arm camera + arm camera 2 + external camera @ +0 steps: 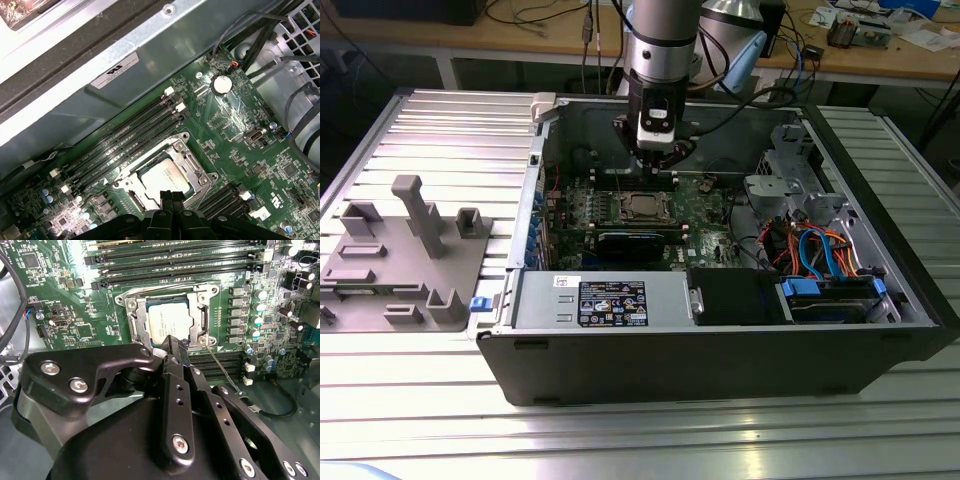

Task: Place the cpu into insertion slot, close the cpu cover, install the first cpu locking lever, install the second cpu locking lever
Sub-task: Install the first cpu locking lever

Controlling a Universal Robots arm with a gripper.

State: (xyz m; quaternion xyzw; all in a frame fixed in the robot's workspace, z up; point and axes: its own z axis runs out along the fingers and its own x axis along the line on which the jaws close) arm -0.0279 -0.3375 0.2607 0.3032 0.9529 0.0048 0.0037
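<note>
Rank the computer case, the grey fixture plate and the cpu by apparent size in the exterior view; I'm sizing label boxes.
1. computer case
2. grey fixture plate
3. cpu, by far the smallest

cpu (169,322) framed by cpu cover (136,320), fingers (174,346) by its edge, inside computer case (720,370)

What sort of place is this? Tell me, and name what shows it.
Probably a robotics lab or workshop: an open computer case sits on a ribbed metal table, a robot arm reaches into it, and wooden benches strewn with cables stand behind.
</note>
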